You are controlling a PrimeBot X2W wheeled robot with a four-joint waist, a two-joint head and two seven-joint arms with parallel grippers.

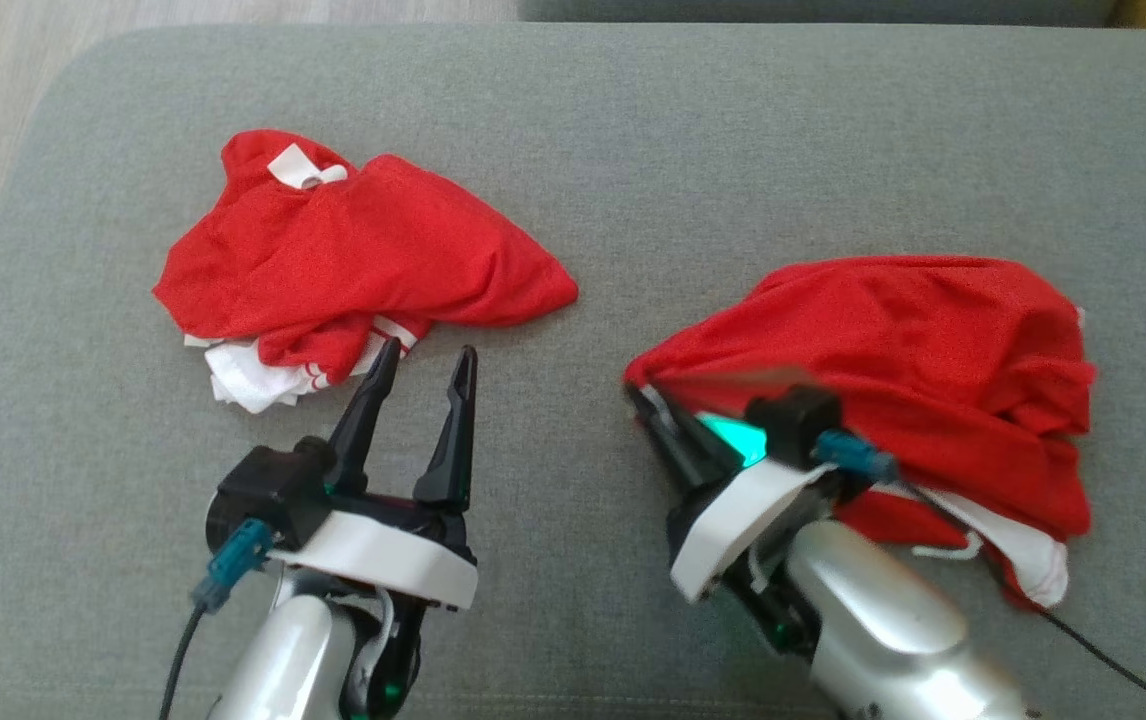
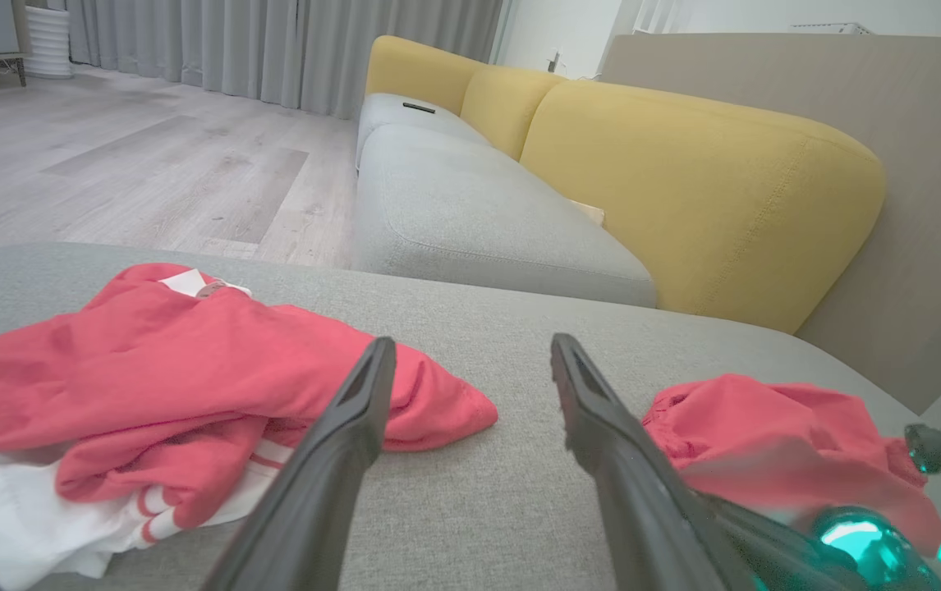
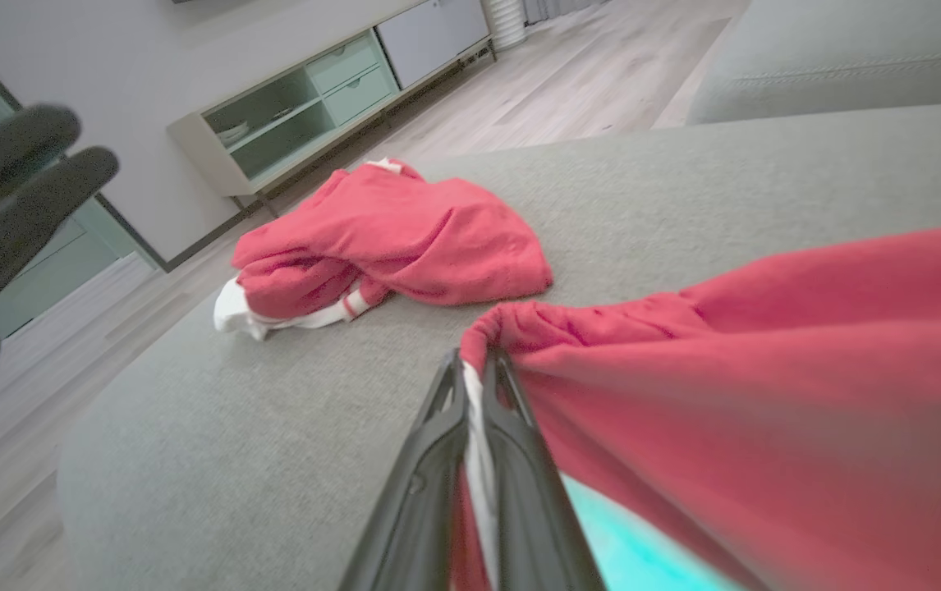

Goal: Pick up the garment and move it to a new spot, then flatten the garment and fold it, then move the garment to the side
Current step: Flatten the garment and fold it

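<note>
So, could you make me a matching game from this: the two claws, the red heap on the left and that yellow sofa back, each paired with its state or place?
1. left gripper
2. right gripper
3. left garment
4. yellow backrest

a. shut on an edge of the right garment
b. behind a grey sofa seat
c. open, empty
d. crumpled on the grey cushion

Pairs: 1-c, 2-a, 3-d, 4-b.

Head view looking down, 2 wrist views low, sharing grey cushion
</note>
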